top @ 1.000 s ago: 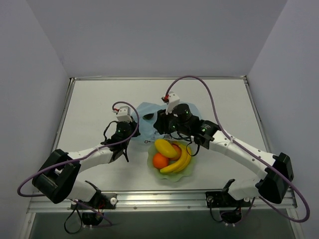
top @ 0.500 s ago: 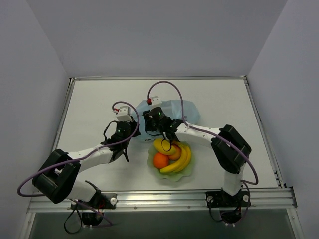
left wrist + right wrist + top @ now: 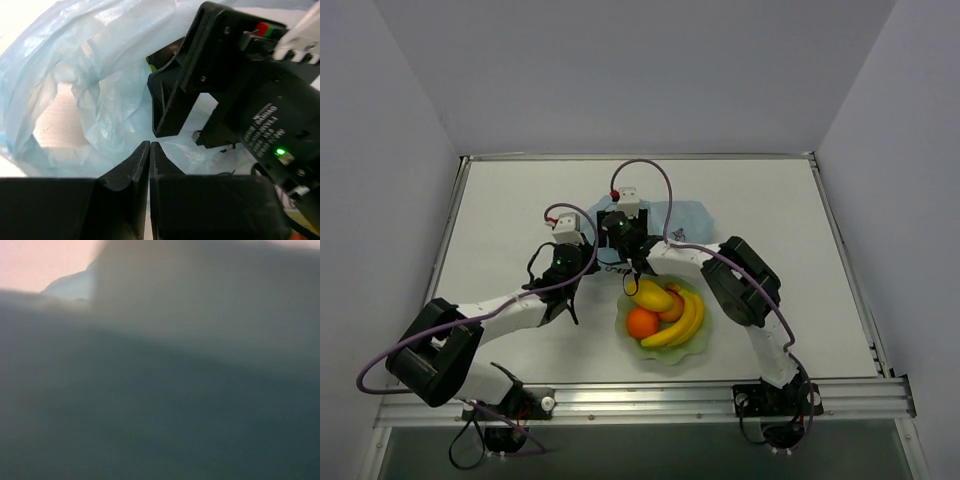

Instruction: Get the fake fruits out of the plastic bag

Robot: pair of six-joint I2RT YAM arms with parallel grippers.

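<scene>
Left fingers (image 3: 131, 167) seemingly pinch the crinkly, translucent plastic bag (image 3: 85, 60).

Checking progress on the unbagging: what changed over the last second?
The right gripper came down at the bag beside the left gripper, its arm folding in. Nothing visibly grasped or released. Left gripper, bowl and fruits stayed put.

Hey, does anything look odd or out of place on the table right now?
The right wrist view is a grey blur, apparently pressed against something, so it shows nothing. The right gripper sits close beside the left gripper at the bag. The fruits lie tidily in the bowl.
</scene>
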